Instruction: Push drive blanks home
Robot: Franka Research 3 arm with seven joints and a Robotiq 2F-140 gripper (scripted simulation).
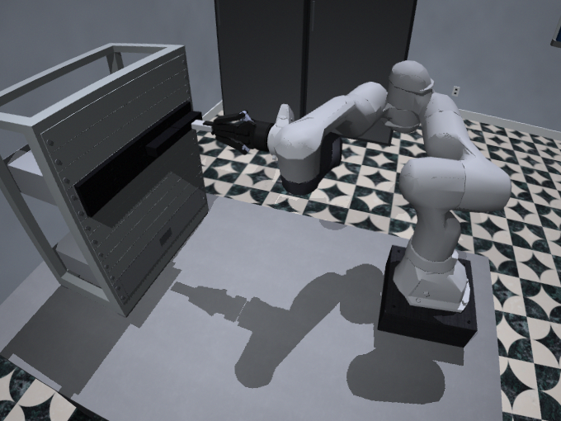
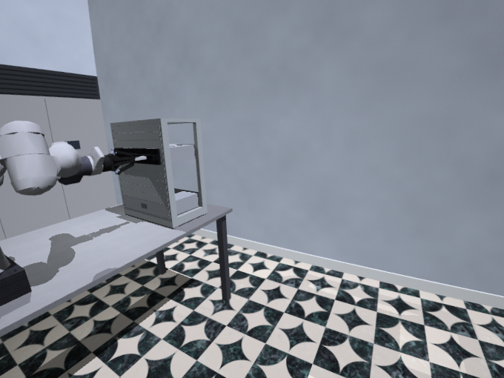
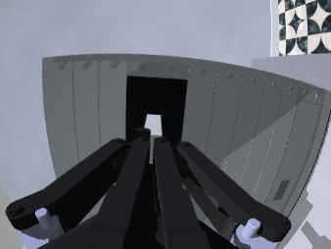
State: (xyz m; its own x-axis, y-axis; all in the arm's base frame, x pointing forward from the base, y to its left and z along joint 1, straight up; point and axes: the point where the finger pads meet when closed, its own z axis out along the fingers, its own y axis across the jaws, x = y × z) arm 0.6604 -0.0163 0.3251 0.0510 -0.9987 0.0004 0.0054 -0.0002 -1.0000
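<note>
1. The single blanks in the dark front of the chassis (image 1: 135,163) are too dark to tell apart in the top view.
2. In the wrist view the end effector (image 3: 149,137) covers the lower part of the chassis opening.
3. The arm's base (image 2: 15,280) is cut by the left edge in the exterior view.
4. The rack (image 2: 164,170) is too small there to show blanks.

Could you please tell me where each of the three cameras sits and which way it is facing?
Top: high above the table, looking down at the rack front; the whole arm, its base and the shut hand show.
Exterior: off the table's far side, low, looking across the floor at the rack's side; forearm and hand show.
Wrist: behind the hand, looking along the closed fingers at the dark chassis.
All three share the rack and the hand.
</note>
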